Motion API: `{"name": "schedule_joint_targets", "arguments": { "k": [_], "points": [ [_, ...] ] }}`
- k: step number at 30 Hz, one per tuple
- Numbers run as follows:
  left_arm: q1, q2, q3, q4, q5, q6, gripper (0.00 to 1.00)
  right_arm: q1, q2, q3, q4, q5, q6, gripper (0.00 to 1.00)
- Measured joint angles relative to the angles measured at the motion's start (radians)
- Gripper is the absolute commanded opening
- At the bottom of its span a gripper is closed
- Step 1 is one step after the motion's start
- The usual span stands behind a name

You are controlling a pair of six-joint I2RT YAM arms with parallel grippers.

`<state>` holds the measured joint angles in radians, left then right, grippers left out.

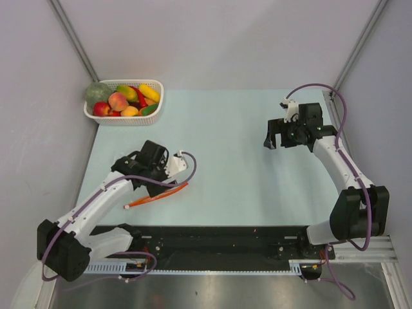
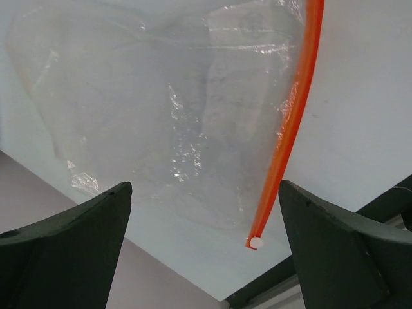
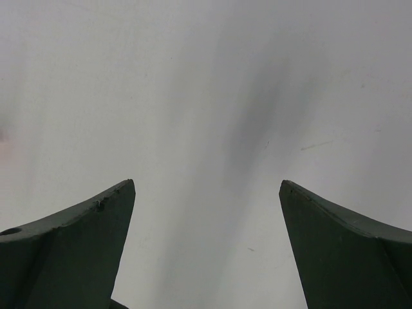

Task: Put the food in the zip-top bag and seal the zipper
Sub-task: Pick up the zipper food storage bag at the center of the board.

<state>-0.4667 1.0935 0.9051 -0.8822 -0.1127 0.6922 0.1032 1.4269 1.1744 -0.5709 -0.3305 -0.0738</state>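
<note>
Currently: L gripper [image 2: 206, 187], R gripper [image 3: 206, 183] jaws spread full, nothing held; L above clear crinkly plastic bag [image 2: 148, 109] w/ orange-red zipper strip [image 2: 291, 125].

Open tabletop [image 1: 244, 148] between basket [image 1: 123, 119] and right pincer [image 1: 277, 143]

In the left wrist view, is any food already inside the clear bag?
No: the bag is see-through with nothing in it, and the food sits in the white basket.
</note>
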Motion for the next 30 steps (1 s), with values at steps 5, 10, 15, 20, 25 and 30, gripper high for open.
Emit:
{"name": "schedule_joint_targets", "arguments": {
  "k": [5,10,15,20,25,30],
  "points": [
    [-0.093,0.001,-0.090,0.021,-0.063,-0.003,1.00,0.000,0.000,-0.005,0.006,0.000,0.000,1.00],
    [-0.154,0.003,-0.180,0.049,-0.107,-0.011,1.00,0.000,0.003,-0.018,0.010,0.000,0.005,1.00],
    [-0.169,0.009,-0.257,0.137,-0.187,-0.011,0.98,0.000,0.016,-0.020,0.016,0.000,0.014,1.00],
    [-0.171,0.040,-0.301,0.228,-0.259,-0.008,0.79,0.000,0.022,-0.024,0.019,0.000,0.019,1.00],
    [-0.172,0.071,-0.323,0.301,-0.308,0.011,0.44,0.000,0.023,-0.027,0.024,-0.004,0.030,1.00],
    [-0.172,0.104,-0.250,0.274,-0.303,-0.009,0.00,-0.015,0.030,-0.027,0.038,-0.052,0.061,1.00]
  ]
}}
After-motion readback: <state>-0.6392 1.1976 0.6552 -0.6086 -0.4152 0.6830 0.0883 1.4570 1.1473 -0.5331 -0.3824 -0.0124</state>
